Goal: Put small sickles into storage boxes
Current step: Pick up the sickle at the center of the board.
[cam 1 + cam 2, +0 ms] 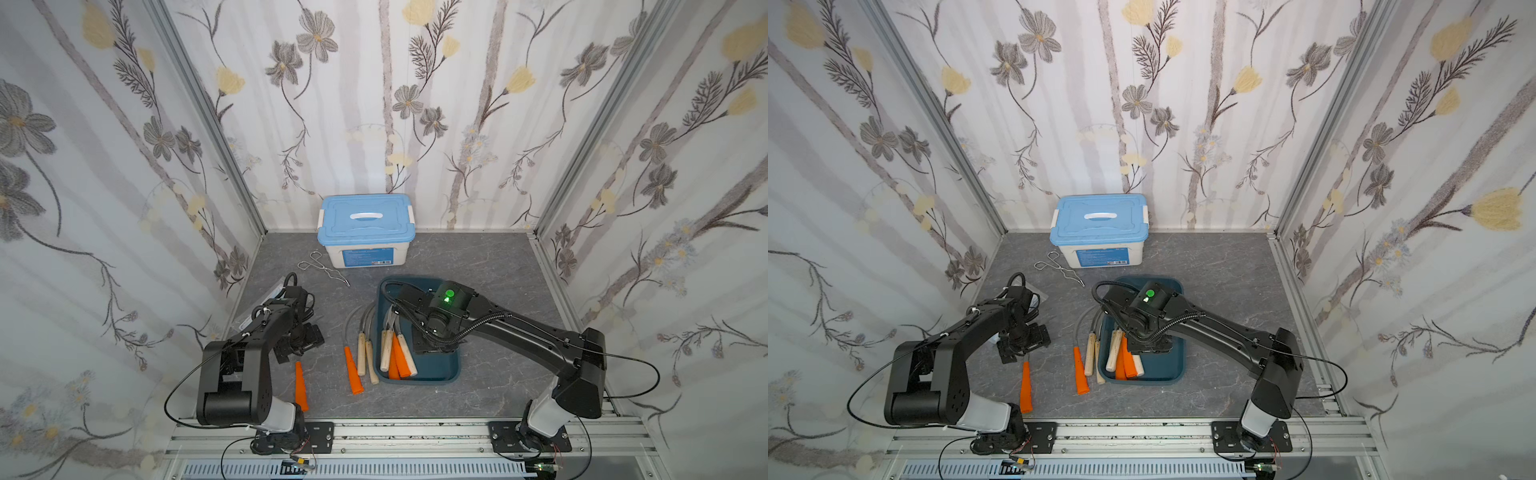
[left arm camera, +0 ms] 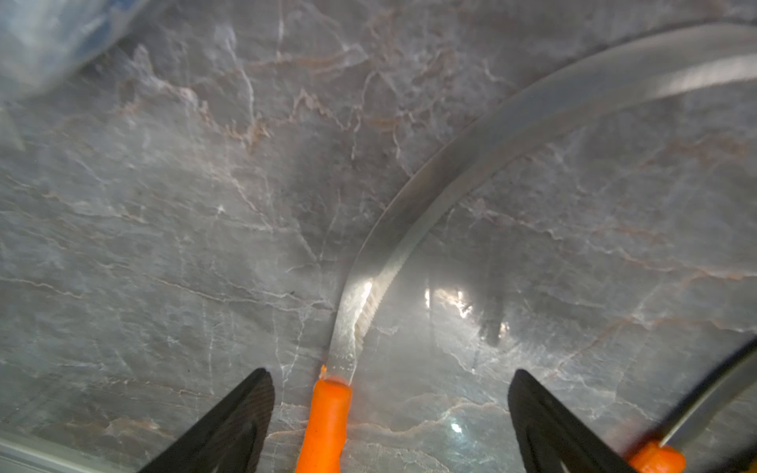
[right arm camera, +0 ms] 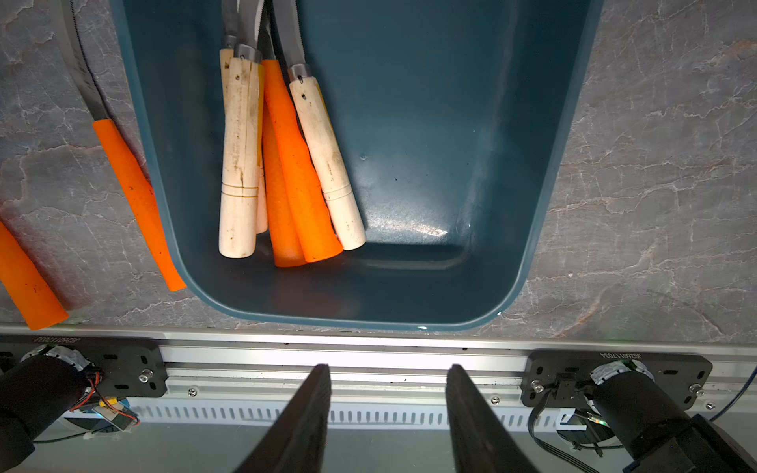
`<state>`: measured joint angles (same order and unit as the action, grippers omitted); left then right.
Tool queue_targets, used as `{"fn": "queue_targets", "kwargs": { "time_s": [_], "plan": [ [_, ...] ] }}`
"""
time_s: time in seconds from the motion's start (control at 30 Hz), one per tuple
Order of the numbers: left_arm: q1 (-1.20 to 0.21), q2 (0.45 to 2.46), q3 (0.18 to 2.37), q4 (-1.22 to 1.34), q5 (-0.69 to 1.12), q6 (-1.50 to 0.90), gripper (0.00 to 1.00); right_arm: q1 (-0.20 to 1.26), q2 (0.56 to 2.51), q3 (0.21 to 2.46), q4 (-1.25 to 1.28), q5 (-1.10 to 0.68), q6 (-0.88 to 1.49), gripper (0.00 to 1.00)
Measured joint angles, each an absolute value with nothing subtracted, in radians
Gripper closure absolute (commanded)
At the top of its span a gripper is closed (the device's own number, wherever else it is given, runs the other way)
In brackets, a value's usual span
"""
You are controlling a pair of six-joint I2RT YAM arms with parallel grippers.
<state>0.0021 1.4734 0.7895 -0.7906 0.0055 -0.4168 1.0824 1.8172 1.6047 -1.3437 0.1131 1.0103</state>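
Observation:
Several small sickles (image 3: 282, 164) with pale wooden and orange handles lie bunched along one side of the dark teal storage box (image 1: 440, 370). Beside the box, three more rest on the table, one orange-handled (image 1: 353, 372) and two wooden-handled (image 1: 365, 353). Another orange-handled sickle (image 1: 300, 384) lies apart, further left. My left gripper (image 2: 389, 409) hangs open just above this sickle's handle (image 2: 327, 422), which lies between the fingers where it meets the blade, nearer one finger (image 2: 245, 417) and touching neither. My right gripper (image 3: 389, 393) is open and holds nothing above the box's near end.
A white box with a light blue handled lid (image 1: 365, 228) stands against the back wall. Wire tongs (image 1: 320, 268) lie in front of it. A clear plastic packet (image 2: 41, 41) lies by the left wall. An aluminium rail (image 1: 395, 432) runs along the table's front edge.

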Motion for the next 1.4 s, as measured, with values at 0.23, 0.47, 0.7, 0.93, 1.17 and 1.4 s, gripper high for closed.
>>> {"fn": "queue_targets", "kwargs": {
  "time_s": [0.23,0.47,0.7,0.93,1.17,1.4],
  "plan": [
    [0.004,1.492,0.779,-0.808,0.022,-0.425,0.1,1.089,1.747,1.544,-1.354,0.125,1.04,0.52],
    [-0.02,1.514,0.785,-0.839,0.019,-0.471,0.11,1.089,1.691,1.517,-1.363,0.13,1.073,0.52],
    [-0.067,1.497,0.785,-0.864,0.026,-0.491,0.11,1.089,1.666,1.496,-1.364,0.133,1.106,0.52],
    [-0.068,1.498,0.785,-0.879,0.017,-0.505,0.11,1.089,1.666,1.496,-1.364,0.133,1.113,0.52],
    [-0.056,1.519,0.785,-0.884,0.012,-0.513,0.19,1.089,1.652,1.495,-1.363,0.133,1.114,0.52],
    [-0.05,1.543,0.793,-0.891,0.028,-0.516,0.19,1.089,1.589,1.475,-1.363,0.133,1.142,0.52]
  ]
}}
